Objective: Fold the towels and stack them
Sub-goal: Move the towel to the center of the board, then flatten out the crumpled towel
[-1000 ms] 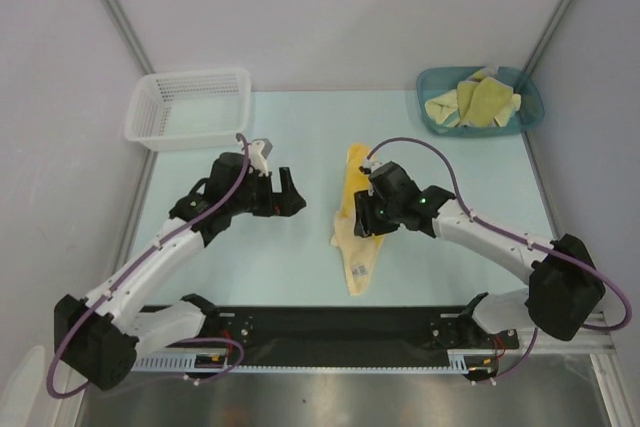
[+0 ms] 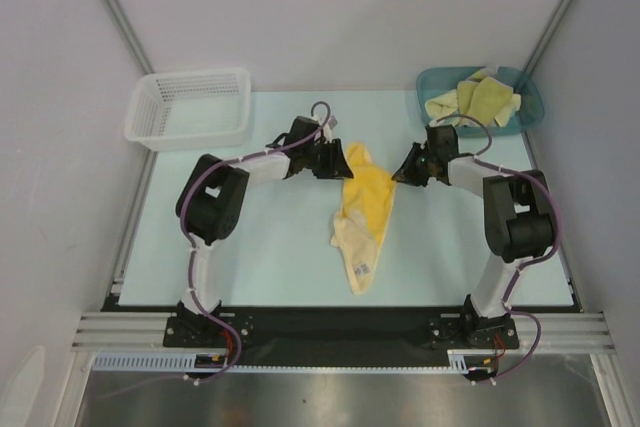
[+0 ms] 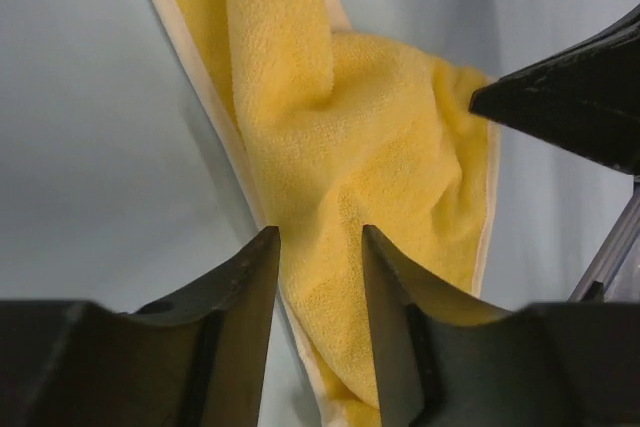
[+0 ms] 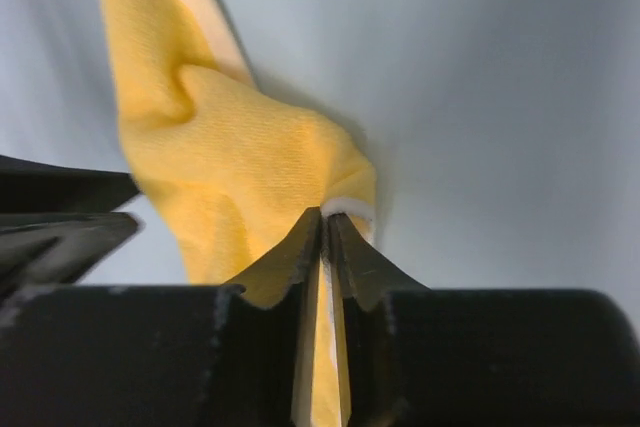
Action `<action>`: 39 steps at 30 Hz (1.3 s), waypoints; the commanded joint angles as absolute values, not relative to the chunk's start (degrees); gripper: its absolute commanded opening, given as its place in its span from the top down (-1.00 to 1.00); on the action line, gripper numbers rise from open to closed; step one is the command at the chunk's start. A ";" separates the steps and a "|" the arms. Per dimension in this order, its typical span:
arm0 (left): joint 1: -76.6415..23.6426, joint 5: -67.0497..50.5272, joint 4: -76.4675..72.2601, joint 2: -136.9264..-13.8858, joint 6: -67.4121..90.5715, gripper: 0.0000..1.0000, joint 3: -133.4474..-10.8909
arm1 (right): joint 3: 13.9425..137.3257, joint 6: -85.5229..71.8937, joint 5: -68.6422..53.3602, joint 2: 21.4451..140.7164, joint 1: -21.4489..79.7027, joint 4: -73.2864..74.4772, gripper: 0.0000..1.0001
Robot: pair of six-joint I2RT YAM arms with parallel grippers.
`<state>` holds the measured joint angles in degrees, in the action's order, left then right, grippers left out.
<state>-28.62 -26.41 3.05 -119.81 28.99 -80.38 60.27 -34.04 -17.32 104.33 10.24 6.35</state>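
Observation:
A yellow towel (image 2: pixel 366 209) with a pale border lies crumpled mid-table, its far end spread wide between both grippers. My left gripper (image 2: pixel 344 163) is at the towel's left edge. In the left wrist view its jaws (image 3: pixel 320 237) stand apart, with the towel's (image 3: pixel 350 147) edge lying in the gap and neither finger pressing on it. My right gripper (image 2: pixel 402 172) is at the far right corner. The right wrist view shows that gripper (image 4: pixel 325 215) shut on the towel's (image 4: pixel 230 167) white-hemmed corner.
A white mesh basket (image 2: pixel 190 107) stands at the back left. At the back right a teal bin (image 2: pixel 528 112) holds several pale green-yellow towels (image 2: pixel 480 99). The right gripper's black finger (image 3: pixel 570 107) shows in the left wrist view.
Both arms have reached to the towel's far end. The right gripper has shut on its corner, the left jaws have narrowed around the edge, and the towel's far end is now spread wider.

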 commanded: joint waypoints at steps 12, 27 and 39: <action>-32.07 -8.89 24.25 -97.17 24.52 0.99 -77.28 | 67.87 -24.43 -9.07 90.45 23.10 24.86 1.00; -35.60 -5.54 14.25 -83.74 22.43 -0.32 -62.38 | 45.79 -33.40 -1.41 73.40 27.44 25.06 0.13; -29.80 -13.97 20.99 -116.53 12.66 -0.46 -95.88 | 45.53 -42.16 -6.15 77.34 13.53 19.69 0.10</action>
